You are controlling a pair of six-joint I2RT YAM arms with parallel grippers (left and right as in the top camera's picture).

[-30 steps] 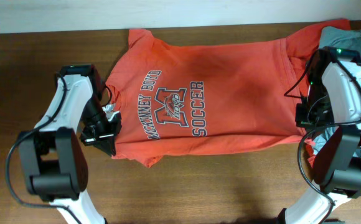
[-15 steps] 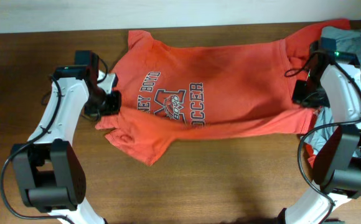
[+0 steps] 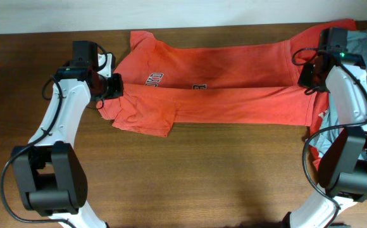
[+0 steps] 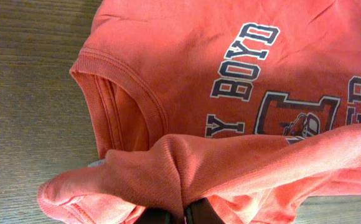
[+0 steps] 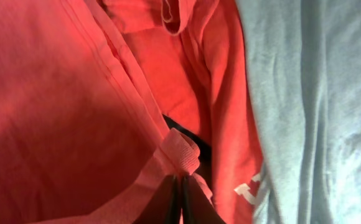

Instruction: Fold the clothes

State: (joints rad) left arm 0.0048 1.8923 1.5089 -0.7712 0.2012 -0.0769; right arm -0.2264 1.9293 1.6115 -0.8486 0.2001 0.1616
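Note:
An orange-red T-shirt [image 3: 221,95] lies across the far half of the table, its near edge doubled over so only slivers of the dark lettering [image 4: 243,62] show. My left gripper [image 3: 112,88] is shut on a bunched fold of this shirt at its left end, by the sleeve. In the left wrist view the gripper [image 4: 183,213] pinches the fold just below the collar [image 4: 115,93]. At the right end my right gripper [image 3: 309,77] is shut on the shirt's hem; in the right wrist view the gripper [image 5: 179,186] pinches the hem's stitched corner [image 5: 182,152].
A light grey-blue T-shirt [image 3: 360,44] is heaped at the far right, under the right arm. Another orange-red garment [image 5: 230,93] with white print lies beneath it. Bare wooden table [image 3: 202,177] stretches along the near side.
Both grippers have carried the shirt's near edge away from me over its far half. The chest print is now mostly covered and the shirt lies as a narrow doubled band.

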